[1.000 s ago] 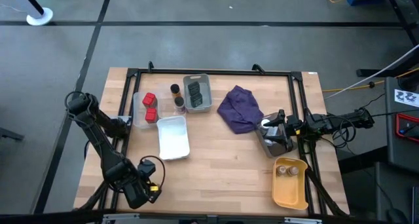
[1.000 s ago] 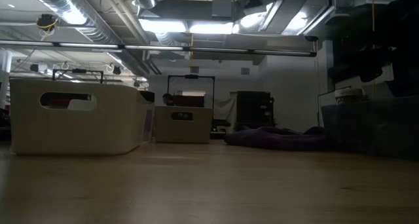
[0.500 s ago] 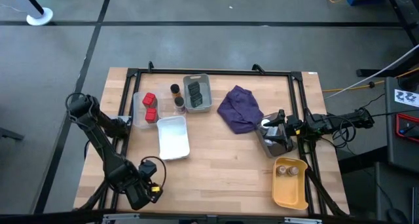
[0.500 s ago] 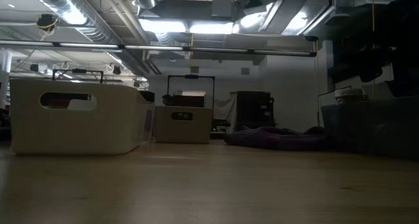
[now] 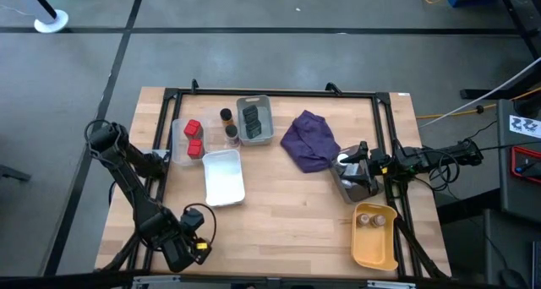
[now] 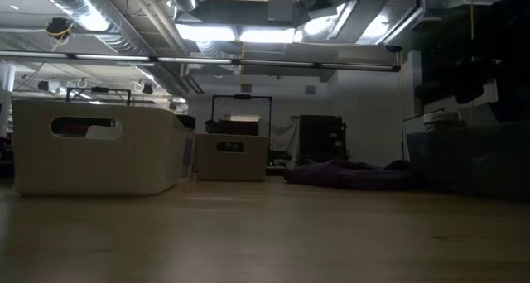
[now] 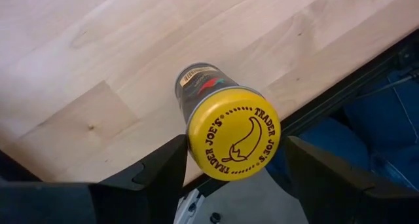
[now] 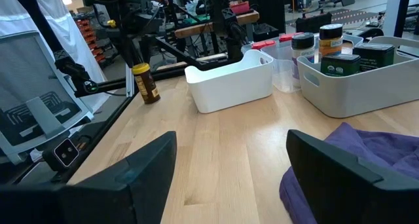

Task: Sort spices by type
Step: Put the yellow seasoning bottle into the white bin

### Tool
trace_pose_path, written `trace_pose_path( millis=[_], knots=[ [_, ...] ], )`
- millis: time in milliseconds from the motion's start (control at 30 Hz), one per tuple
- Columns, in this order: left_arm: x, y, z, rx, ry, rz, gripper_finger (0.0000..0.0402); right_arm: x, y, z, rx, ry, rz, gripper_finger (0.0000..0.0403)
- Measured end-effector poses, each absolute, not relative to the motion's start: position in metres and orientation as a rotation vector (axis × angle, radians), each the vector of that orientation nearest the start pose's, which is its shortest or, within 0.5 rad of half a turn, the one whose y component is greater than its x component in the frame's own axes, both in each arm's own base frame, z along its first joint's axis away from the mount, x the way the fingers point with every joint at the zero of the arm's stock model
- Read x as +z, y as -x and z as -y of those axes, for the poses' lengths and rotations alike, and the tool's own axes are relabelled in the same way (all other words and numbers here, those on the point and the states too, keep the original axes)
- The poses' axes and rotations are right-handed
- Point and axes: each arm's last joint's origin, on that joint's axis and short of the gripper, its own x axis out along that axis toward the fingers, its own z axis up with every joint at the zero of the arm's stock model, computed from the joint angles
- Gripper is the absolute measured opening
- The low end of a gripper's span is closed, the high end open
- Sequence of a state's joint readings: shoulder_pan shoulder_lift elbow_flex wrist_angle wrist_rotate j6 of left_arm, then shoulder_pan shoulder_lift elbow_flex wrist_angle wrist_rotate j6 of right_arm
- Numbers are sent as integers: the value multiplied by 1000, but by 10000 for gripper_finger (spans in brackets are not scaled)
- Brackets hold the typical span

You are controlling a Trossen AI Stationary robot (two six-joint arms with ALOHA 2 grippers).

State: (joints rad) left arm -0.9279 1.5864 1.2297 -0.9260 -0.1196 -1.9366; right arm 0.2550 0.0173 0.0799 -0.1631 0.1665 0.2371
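The left claw (image 7: 230,160) sits at the near left corner of the tabletop (image 5: 287,213), its fingers on either side of a yellow-lidded Trader Joe's spice jar (image 7: 226,119); whether they press it or merely flank it, I cannot tell. The jar stands right by the tabletop's edge, so a sideways nudge or a weak pinch on the round lid could tip it off. The right claw (image 8: 229,158) rests open near the purple cloth (image 5: 308,139), above the smoky tray at the right. 2 red tins (image 5: 193,139) already sit in a clear tray, dark tins in the grey tray (image 5: 254,120).
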Motion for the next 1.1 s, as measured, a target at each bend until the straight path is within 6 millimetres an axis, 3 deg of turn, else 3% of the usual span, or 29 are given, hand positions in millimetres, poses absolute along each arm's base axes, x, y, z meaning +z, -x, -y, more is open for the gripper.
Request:
trace_pose_path(
  millis=[1100],
  knots=[
    [246, -185, 239, 534, 952, -1231, 240, 174, -91, -19, 76, -216, -108, 287]
  ],
)
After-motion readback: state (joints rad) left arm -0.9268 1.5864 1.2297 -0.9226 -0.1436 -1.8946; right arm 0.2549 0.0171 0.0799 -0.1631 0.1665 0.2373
